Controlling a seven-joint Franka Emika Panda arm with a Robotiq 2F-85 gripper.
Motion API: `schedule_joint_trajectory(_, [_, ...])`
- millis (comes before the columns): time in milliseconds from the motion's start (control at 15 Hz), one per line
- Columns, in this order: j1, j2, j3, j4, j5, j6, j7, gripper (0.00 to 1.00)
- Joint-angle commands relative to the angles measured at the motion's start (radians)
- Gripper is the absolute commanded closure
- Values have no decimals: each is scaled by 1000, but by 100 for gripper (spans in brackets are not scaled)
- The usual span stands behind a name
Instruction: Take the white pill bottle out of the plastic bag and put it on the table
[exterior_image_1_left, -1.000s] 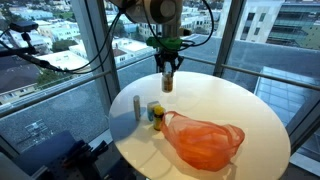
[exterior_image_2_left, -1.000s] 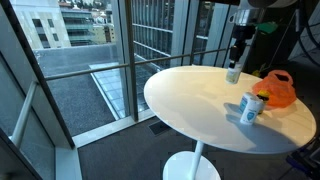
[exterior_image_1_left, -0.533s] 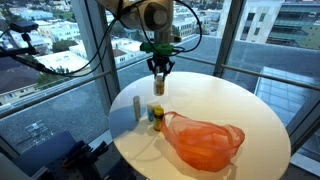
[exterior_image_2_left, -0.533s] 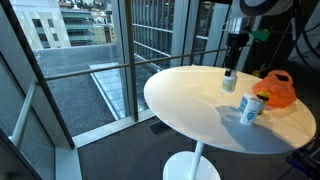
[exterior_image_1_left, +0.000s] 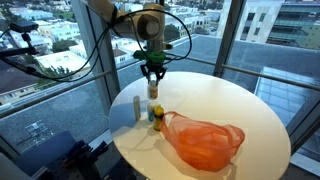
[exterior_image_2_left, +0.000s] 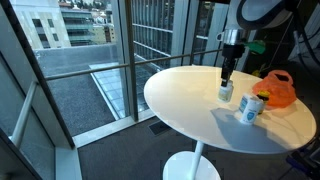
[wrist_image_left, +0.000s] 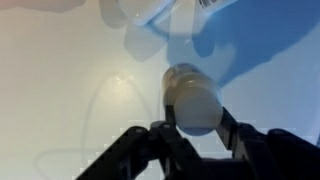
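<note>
My gripper is shut on the white pill bottle, holding it upright just above the round white table. In an exterior view the bottle hangs from the gripper near the table's far side. In the wrist view the bottle's round white end sits between my two black fingers. The orange plastic bag lies on the table, apart from the bottle; it also shows in an exterior view.
A small white bottle and a yellow container stand near the table's edge beside the bag; the container also shows in an exterior view. Glass walls and a railing surround the table.
My gripper has carried the white pill bottle across the table toward its edge and lower, closer to the small containers.
</note>
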Motion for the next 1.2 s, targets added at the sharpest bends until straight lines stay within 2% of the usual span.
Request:
schedule_joint_trajectory(0, [3, -12, 9, -54, -5, 70, 25, 81])
schedule_joint_trajectory(733, [1, 11, 9, -138, -1, 223, 51, 81])
schedule_joint_trajectory(867, [-1, 5, 9, -147, 1, 236, 52, 31])
schedule_joint_trajectory(933, [-2, 0, 9, -150, 1, 239, 52, 30])
schedule_joint_trajectory(1133, [-9, -26, 5, -147, 6, 194, 55, 10])
